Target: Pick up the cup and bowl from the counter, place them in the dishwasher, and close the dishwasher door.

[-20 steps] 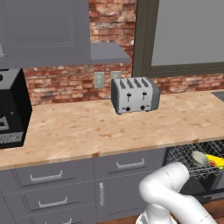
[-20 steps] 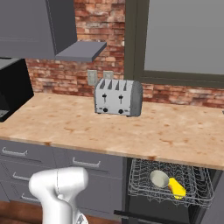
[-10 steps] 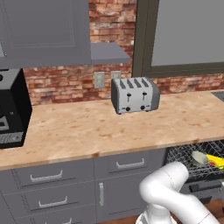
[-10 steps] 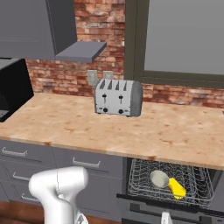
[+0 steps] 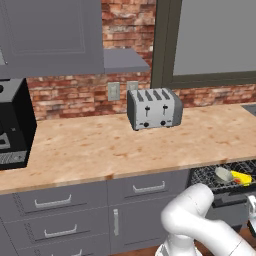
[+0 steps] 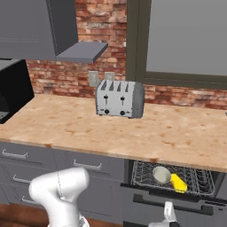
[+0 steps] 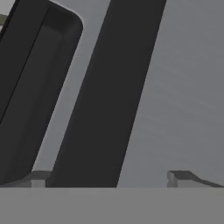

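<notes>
The dishwasher [image 6: 170, 179] stands part open under the counter [image 6: 177, 133]. In its grey wire rack lie a pale bowl [image 6: 160, 174] and a yellow cup [image 6: 178, 183]; the left base view also has the bowl [image 5: 223, 173] and the cup [image 5: 241, 178]. The dishwasher door [image 6: 186, 212] leans up at a steep angle, its dark bar handle [image 6: 170, 202] facing out. My gripper [image 6: 168, 213] is low against the door's front. In the hand view my gripper [image 7: 109, 178] is open, fingertips wide apart, close to the grey door panel [image 7: 188, 87], its black strip [image 7: 109, 87] and its handle [image 7: 39, 83].
A silver toaster [image 5: 154, 108] stands at the back of the counter, and a black appliance [image 5: 15, 125] stands at its left end. Grey drawers with silver handles [image 5: 52, 202] run left of the dishwasher. My white arm [image 5: 200, 225] bends low before the cabinets.
The dishwasher door has swung up a little, hiding more of the rack's front. My gripper has risen slightly with it.
</notes>
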Available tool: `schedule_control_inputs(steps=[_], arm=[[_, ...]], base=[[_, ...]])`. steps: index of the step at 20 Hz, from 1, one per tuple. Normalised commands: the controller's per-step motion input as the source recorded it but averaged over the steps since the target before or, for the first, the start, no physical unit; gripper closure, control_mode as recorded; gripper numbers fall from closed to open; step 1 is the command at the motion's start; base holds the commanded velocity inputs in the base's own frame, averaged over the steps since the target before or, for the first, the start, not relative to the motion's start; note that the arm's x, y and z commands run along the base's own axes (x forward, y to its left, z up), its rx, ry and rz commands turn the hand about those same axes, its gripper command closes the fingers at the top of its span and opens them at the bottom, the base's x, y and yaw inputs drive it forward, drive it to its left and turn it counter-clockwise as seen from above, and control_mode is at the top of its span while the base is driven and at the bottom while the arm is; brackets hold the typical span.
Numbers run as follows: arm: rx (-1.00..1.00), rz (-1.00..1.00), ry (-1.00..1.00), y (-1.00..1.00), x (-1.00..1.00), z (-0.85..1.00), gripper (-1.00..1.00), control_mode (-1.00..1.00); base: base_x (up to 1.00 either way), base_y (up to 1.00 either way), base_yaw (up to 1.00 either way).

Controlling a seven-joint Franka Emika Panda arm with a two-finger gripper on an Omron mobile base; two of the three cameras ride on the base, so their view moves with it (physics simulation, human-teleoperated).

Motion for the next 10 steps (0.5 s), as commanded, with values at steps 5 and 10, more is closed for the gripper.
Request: schedule_control_inputs(steps=[5,10], arm=[[0.03,-0.01,-0.19,-0.18,0.6,-0.33,-1.0,-1.0],[0.04,-0.01,-0.18,-0.21,0.61,-0.37,-1.0,-1.0]], base=[[0.0,0.0,0.0],[0.0,0.0,0.0]])
